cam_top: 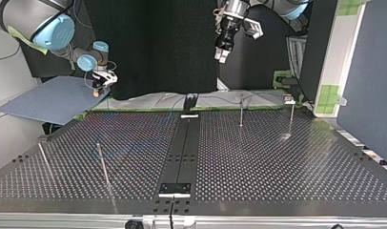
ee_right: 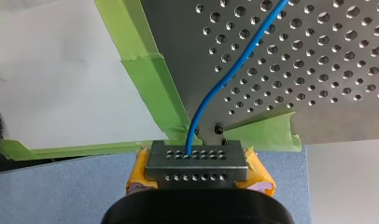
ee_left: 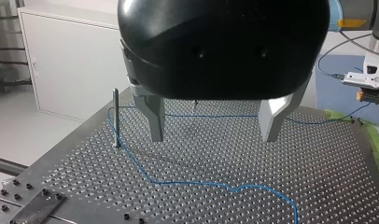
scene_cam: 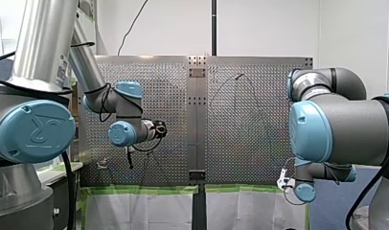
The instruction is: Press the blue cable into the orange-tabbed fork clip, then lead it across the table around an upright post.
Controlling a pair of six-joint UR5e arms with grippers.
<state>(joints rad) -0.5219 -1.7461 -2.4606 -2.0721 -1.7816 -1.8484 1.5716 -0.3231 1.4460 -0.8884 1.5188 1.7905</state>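
Between the yellow pads (ee_right: 141, 171) of the right hand (ee_right: 197, 163), which stand apart with a grey metal block between them, the blue cable (ee_right: 215, 88) emerges as a thin, smooth strand of bright, even blue with a round jacket. Ahead of that hand it leads away in a gentle curve, past a corner bound in green tape (ee_right: 145, 79) and onto the perforated bench (ee_right: 318, 56). The right hand itself hangs just off the bench's corner, over a blue-grey sheet (ee_right: 61, 186). The left hand (ee_left: 213, 139) is open and grips nothing: its two metal fingers (ee_left: 156, 119) stand well apart above the bench, clear of the cable. Seen from that hand's wrist, the cable lies slack on the perforated surface. Beyond the fingers it runs in a nearly straight line, from the corner where the right hand shows to an upright post (ee_left: 115, 116) standing to one side of the left hand's fingers. At the post it turns sharply and passes close by the foot; whether it touches there cannot be told. From the post it comes back under the left hand in loose, shallow waves with one small kink, then runs out of sight beneath the wrist.
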